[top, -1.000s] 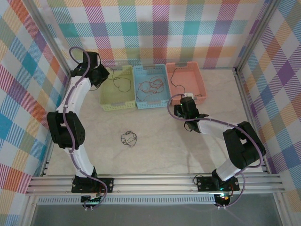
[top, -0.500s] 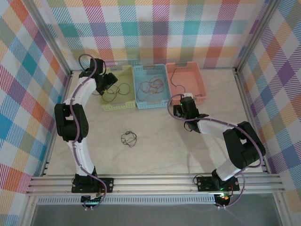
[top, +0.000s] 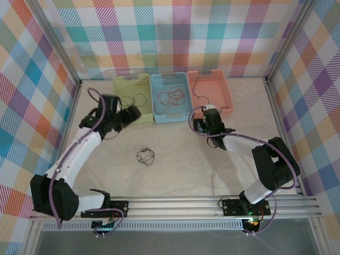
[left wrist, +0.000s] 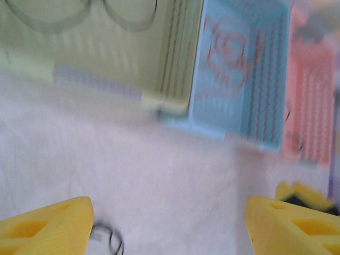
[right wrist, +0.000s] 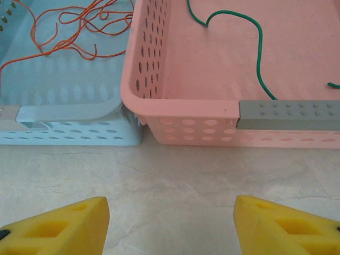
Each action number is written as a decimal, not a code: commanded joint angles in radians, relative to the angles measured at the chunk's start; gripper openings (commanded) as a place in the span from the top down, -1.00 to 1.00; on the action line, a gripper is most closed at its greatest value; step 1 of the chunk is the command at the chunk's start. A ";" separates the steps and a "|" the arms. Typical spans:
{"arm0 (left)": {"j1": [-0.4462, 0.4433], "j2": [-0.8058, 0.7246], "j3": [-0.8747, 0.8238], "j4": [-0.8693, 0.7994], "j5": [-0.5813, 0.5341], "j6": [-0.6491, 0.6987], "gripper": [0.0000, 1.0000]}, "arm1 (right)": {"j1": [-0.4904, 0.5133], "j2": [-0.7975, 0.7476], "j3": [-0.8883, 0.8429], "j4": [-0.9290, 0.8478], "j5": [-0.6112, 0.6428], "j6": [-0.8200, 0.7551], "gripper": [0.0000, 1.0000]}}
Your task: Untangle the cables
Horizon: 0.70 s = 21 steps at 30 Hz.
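The sorting looks well along but not finished. A thin black cable (top: 139,99) lies looped in the green basket (top: 144,118). A bunch of red-orange cables (right wrist: 69,26) lies in the blue basket (right wrist: 79,133), and one dark green cable (right wrist: 249,32) curls across the floor of the pink basket (right wrist: 186,127). What seems left is the small black tangle (top: 145,156), a knot of loops on the open surface (top: 186,170), well apart from the baskets and touched by neither arm. The left claw (left wrist: 170,226) hangs over the surface just in front of the green basket's near wall, its yellow fingers (left wrist: 48,223) spread wide with nothing between them. The right claw (right wrist: 170,223) is likewise wide and empty, low over the surface and facing the spot where the pink and blue baskets meet. That basket wall is close ahead, so it probably has little room forward. The three baskets stand touching in a row along the far side, and the plaid walls (top: 32,79) close in the left and right edges. The bare middle around the tangle gives either arm free approach from any side, the left claw being the nearer.
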 commanded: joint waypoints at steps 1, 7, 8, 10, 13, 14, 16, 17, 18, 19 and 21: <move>-0.044 -0.014 -0.147 -0.033 0.005 -0.024 -0.45 | -0.004 -0.006 0.005 0.019 -0.026 -0.018 -0.27; -0.154 0.003 -0.217 -0.089 -0.022 0.010 -0.42 | -0.004 -0.005 0.006 0.012 -0.028 -0.018 -0.27; -0.162 0.019 -0.213 -0.096 -0.022 0.017 -0.38 | -0.003 -0.005 0.007 0.012 -0.029 -0.019 -0.27; -0.175 0.050 -0.211 -0.099 -0.011 0.031 -0.34 | -0.004 -0.005 0.006 0.011 -0.029 -0.018 -0.26; -0.198 0.105 -0.195 -0.106 -0.019 0.040 -0.27 | -0.003 -0.006 0.006 0.010 -0.029 -0.019 -0.27; -0.208 0.126 -0.185 -0.108 -0.025 0.042 -0.26 | -0.003 -0.006 0.006 0.011 -0.029 -0.019 -0.27; -0.229 0.178 -0.166 -0.108 -0.028 0.049 -0.22 | -0.003 -0.006 0.006 0.008 -0.029 -0.019 -0.26; -0.240 0.200 -0.158 -0.106 -0.028 0.050 -0.20 | -0.003 -0.007 0.004 0.008 -0.029 -0.020 -0.26; -0.252 0.223 -0.146 -0.107 -0.029 0.052 -0.18 | -0.004 -0.008 0.004 0.008 -0.029 -0.021 -0.27; -0.265 0.243 -0.136 -0.108 -0.036 0.049 -0.17 | -0.003 -0.009 0.005 0.007 -0.029 -0.021 -0.27; -0.290 0.265 -0.124 -0.105 -0.057 0.044 -0.15 | -0.003 -0.011 0.003 0.007 -0.027 -0.021 -0.27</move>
